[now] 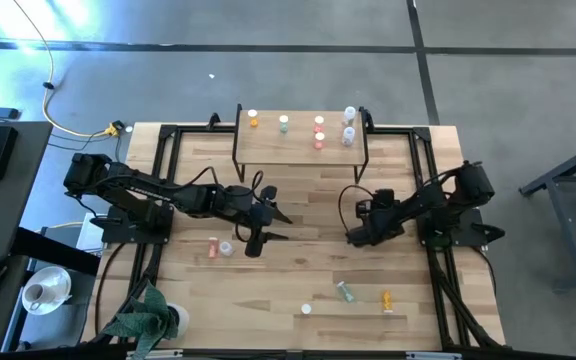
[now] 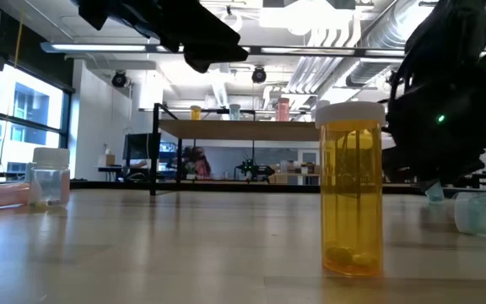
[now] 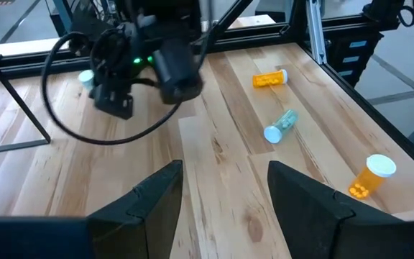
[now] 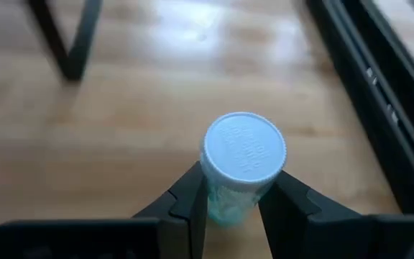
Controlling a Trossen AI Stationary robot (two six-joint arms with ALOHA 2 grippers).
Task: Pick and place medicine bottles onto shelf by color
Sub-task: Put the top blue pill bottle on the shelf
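Wooden bench (image 1: 298, 270) carries the shelf (image 1: 301, 140) (several bottles stand on its top). Left claw (image 3: 221, 198) hovers mid-bench, fingers spread. Right claw (image 4: 232, 205) pinches a green bottle (image 4: 239, 169), white cap up, near the bench's right side.
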